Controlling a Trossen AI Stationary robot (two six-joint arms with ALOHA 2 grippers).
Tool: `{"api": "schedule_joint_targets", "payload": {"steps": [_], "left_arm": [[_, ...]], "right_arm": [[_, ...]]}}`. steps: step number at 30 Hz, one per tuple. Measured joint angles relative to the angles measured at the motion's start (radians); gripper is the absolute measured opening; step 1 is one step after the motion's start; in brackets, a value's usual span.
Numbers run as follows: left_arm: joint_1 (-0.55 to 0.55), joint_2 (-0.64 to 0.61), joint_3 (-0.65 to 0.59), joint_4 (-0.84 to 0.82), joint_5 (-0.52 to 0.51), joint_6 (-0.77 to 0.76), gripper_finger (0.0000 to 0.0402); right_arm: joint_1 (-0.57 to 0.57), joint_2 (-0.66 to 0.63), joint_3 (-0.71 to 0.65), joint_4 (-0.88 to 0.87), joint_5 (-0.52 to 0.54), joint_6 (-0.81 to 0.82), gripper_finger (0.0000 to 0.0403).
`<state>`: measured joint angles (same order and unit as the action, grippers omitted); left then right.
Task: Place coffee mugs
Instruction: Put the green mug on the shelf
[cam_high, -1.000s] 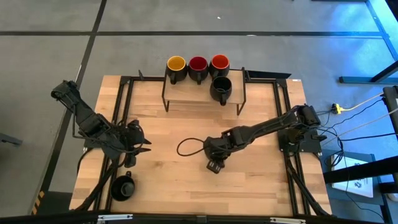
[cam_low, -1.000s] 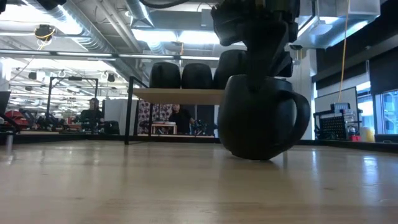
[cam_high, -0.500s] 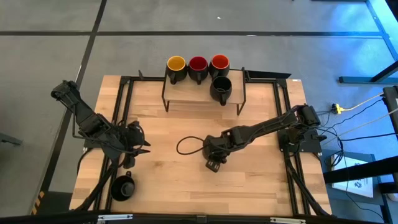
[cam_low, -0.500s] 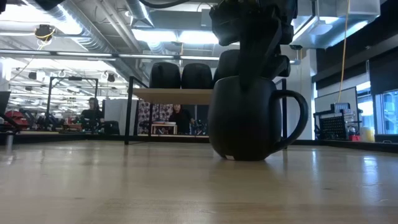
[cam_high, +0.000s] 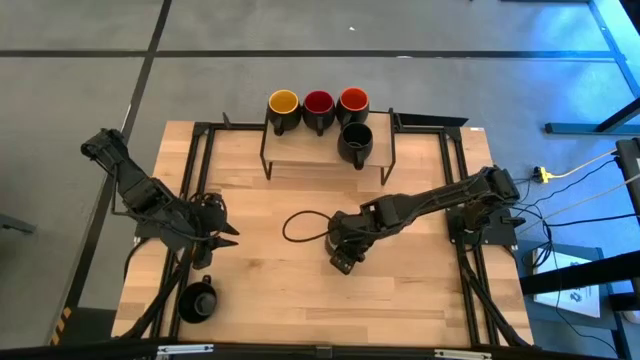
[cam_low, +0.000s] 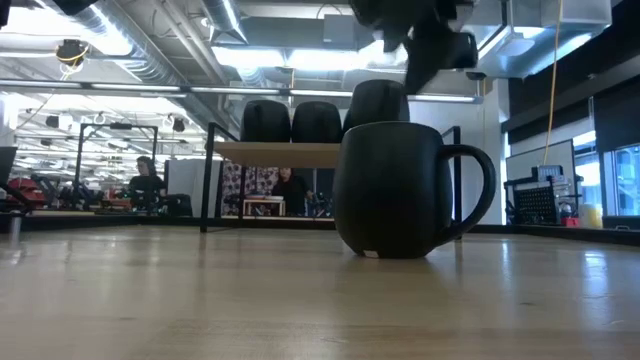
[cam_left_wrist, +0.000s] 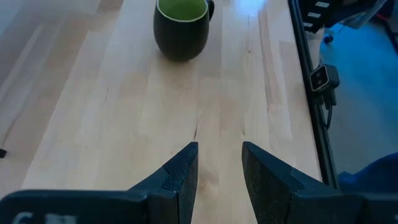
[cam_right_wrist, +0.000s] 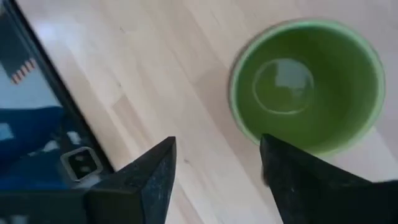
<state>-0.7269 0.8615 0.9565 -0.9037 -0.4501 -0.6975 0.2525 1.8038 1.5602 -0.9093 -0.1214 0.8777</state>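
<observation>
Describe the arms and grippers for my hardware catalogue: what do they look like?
Both arms are dark, jointed and slim. The left gripper and right gripper each end in two dark, wedge-shaped fingers. A black cable loops out beside the right arm; the left arm carries cabling too.

You have a wooden shelf (cam_high: 325, 160) at the far edge of the table (cam_high: 280, 290), and a yellow cable (cam_high: 585, 160) lies right of the table.

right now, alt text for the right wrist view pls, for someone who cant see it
A mug with a green inside stands upright on the wooden table, seen from above. The right gripper hangs open over it, its two dark fingers empty.
</observation>
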Motion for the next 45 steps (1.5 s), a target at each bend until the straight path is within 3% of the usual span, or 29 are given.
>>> {"api": "schedule_joint_targets", "payload": {"steps": [6, 11, 16, 23, 28, 33, 38, 45], "left_arm": [[0.000, -0.040, 0.000, -0.003, 0.010, 0.019, 0.0119], [0.000, -0.061, 0.000, -0.004, 0.027, 0.027, 0.0119], [0.000, -0.060, 0.000, -0.004, 0.050, 0.048, 0.0119], [0.000, -0.057, 0.000, -0.004, 0.060, 0.026, 0.0119], [0.000, -0.057, 0.000, -0.004, 0.052, -0.031, 0.0119], [0.000, -0.056, 0.000, -0.004, 0.049, -0.066, 0.0119], [0.000, -0.056, 0.000, 0.001, 0.053, -0.088, 0.0119], [0.000, -0.056, 0.000, 0.002, 0.058, -0.087, 0.0119]], "right_arm": [[0.103, -0.008, 0.061, -0.100, 0.110, 0.129, 0.0220], [0.221, -0.008, -0.002, -0.098, 0.221, 0.313, 0.0220], [0.313, -0.006, -0.094, -0.036, 0.418, 0.456, 0.0220], [0.391, -0.006, -0.288, 0.181, 0.688, 0.489, 0.0220], [0.410, -0.006, -0.379, 0.210, 0.774, 0.528, 0.0220], [0.401, -0.006, -0.473, 0.345, 0.804, 0.462, 0.0218], [0.400, -0.004, -0.546, 0.485, 0.880, 0.423, 0.0185], [0.401, 0.000, -0.589, 0.605, 0.896, 0.342, 0.0093]]}}
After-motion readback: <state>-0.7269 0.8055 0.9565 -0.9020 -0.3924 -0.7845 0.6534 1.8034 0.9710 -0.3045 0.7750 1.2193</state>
